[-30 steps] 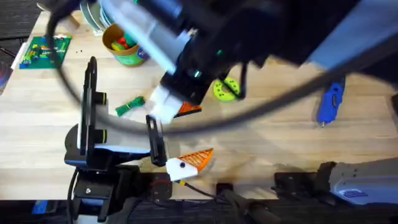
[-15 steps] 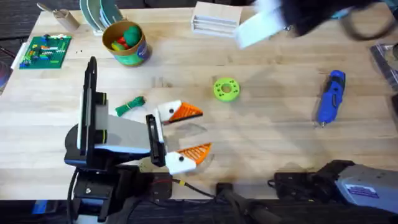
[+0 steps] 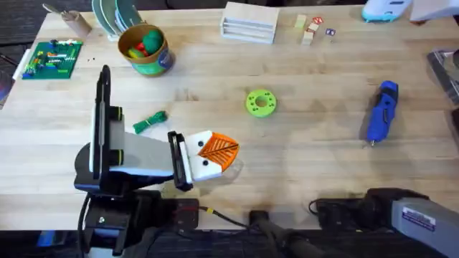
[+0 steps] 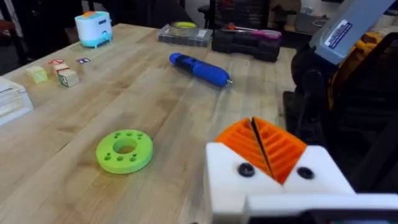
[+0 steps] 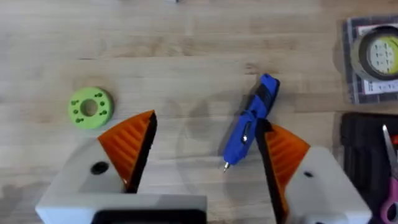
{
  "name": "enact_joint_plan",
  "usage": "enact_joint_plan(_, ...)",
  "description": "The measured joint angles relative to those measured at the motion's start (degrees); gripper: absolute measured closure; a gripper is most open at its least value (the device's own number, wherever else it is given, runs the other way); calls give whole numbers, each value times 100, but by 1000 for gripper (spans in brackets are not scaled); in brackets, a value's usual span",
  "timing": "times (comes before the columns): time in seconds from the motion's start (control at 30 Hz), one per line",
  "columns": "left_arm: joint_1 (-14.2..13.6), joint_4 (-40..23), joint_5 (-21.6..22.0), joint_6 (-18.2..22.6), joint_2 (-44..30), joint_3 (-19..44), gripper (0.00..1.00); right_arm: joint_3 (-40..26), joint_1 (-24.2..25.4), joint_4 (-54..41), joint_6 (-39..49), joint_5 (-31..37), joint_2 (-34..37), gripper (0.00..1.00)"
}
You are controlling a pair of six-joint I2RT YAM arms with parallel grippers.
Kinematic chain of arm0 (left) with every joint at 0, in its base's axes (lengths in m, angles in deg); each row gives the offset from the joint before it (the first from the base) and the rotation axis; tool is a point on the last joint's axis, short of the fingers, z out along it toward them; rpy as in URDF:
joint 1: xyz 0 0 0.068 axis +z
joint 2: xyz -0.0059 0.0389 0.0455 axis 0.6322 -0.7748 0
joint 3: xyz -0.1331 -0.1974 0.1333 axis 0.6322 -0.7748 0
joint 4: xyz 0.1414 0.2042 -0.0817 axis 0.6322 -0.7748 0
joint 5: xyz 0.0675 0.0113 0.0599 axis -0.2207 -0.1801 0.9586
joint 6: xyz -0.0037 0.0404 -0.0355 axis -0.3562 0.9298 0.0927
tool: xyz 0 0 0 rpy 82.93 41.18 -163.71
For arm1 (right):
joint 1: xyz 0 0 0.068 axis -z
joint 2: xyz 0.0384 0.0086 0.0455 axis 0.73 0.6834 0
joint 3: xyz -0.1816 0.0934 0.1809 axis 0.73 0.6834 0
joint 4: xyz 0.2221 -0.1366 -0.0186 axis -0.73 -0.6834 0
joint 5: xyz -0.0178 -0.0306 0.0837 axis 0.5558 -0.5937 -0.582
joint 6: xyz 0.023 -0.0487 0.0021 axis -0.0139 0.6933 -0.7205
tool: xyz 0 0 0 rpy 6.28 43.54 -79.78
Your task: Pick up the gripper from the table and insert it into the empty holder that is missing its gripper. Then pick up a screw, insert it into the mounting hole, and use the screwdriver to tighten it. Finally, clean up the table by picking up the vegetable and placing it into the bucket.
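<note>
1. Vegetable (image 3: 149,122): the small green toy lies flat on the wooden table (image 3: 315,165). It is just behind the left claw (image 3: 209,153) and beside that arm's wrist, on the side facing away from the arm bases. It is close to the claw and touches nothing.
2. Left claw: it sits low over the table with its two white fingers pressed together. Its orange ribbed pads (image 4: 280,149) meet face to face, with nothing between them.
3. Green disc (image 3: 259,102): this flat ring with holes lies on the table ahead of the left claw's tips and off to one side. It is near the claw but clear of it.
4. Bucket (image 3: 145,49): the green can with a yellow rim stands upright beyond the vegetable, well away from the left claw. Red, green and yellow toys are inside it.
5. Blue screwdriver (image 3: 381,111): it lies on its side far ahead of the left claw, past the disc.
6. Right claw (image 5: 205,155): it looks down at a slant toward the table with its fingers spread wide and holds nothing. The screwdriver lies below it, in the gap near one orange pad. The disc lies outside the other finger.
</note>
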Motion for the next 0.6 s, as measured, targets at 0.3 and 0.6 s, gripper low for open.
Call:
enact_joint_plan(0.3,0,0,62,1,0,0,997,1587,1346,852,-94,143,-187,10)
enact_joint_plan(0.6,0,1,108,0,0,0,997,3041,2260,1929,63,-318,580,10)
